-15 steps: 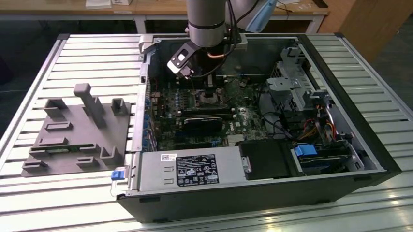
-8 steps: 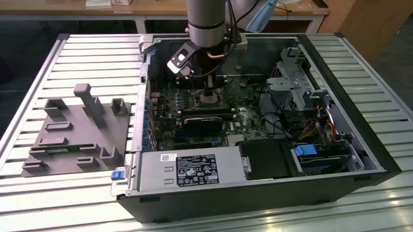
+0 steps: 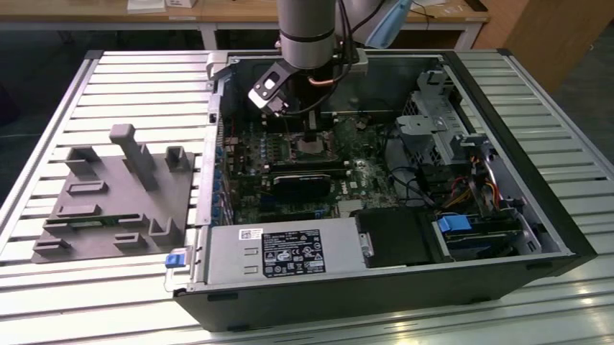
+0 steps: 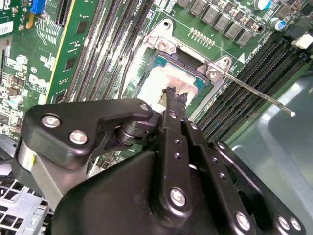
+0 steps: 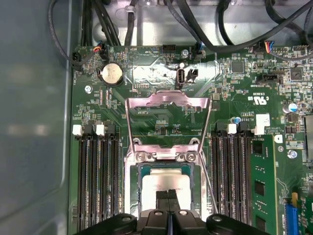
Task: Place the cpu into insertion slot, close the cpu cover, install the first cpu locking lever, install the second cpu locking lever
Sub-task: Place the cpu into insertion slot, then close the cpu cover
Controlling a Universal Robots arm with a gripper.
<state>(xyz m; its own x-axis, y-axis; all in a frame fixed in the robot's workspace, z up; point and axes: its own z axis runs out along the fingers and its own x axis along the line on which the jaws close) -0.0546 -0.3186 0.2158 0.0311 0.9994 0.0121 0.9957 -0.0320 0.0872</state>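
Gripper (image 5: 168, 197) is clenched, its two fingers pressed together with nothing between them, tips at the pale top of the cpu (image 5: 155, 183), which lies in the insertion slot (image 5: 131, 188). Beyond the socket the cpu cover (image 5: 168, 100) stands swung open, and a thin locking lever (image 4: 254, 93) juts free beside it.

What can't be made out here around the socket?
- First wrist view: the tool covers the near edge of the cpu, so seating in the insertion slot is unreadable.
- Second wrist view: the tool body hides the slot's near half.
- Exterior view: the arm blocks the slot; detail too small.
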